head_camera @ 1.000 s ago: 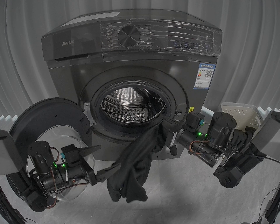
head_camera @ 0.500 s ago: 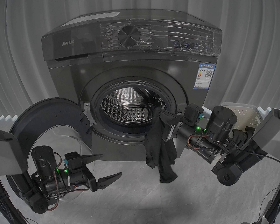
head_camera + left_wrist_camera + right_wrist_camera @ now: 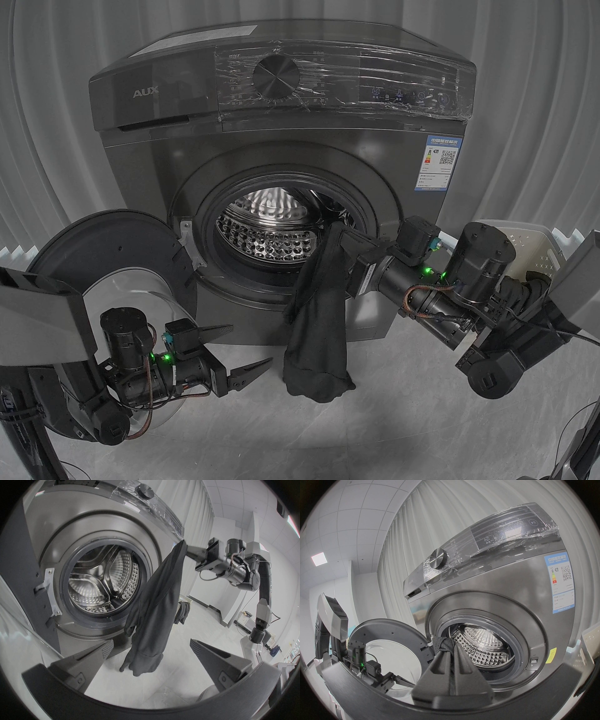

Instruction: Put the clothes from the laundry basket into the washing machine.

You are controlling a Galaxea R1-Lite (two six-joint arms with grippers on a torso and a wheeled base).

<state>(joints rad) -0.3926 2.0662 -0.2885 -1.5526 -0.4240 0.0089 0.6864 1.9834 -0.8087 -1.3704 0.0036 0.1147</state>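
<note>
At washer (image 3: pixel 281 125) mouth, right side: garment (image 3: pixel 319 325) hangs from right gripper (image 3: pixel 345 236). Its jaws are clamped on a bunched top edge, seen close in the right wrist view (image 3: pixel 443 644). The grip point is level with the opening's right rim. The rest of the cloth drops in one long drape down the washer front. Hem is near floor (image 3: pixel 406 425); can't tell if it touches. None of it is inside drum (image 3: pixel 275 231) yet.

Changes:
- 1 s ago the grip sat lower, at the rim's bottom right, and the cloth fanned left, nearly onto the left gripper's lower finger.
- 0.5 s ago it had swung back under the right gripper.
- Now the right gripper is a bit higher and the drape hangs straighter, drifted slightly left again. Looks like swing settling.
- Left gripper (image 3: pixel 250 345): jaws spread wide and empty the whole time. It sits low in front of open door (image 3: pixel 106 262), has shifted a little right toward the drape, and is not touching it.

Read: this is the lift-and-feed stage. The top is about ready to go through the opening, but most of the cloth is still below the sill. My guess is the tail drags over the lip or hangs out unless the left gripper scoops it.

Basket (image 3: pixel 525 244) sits beside the washer behind the right arm. A dark piece seems to hang on its rim (image 3: pixel 182 612), so there is probably more to load.
</note>
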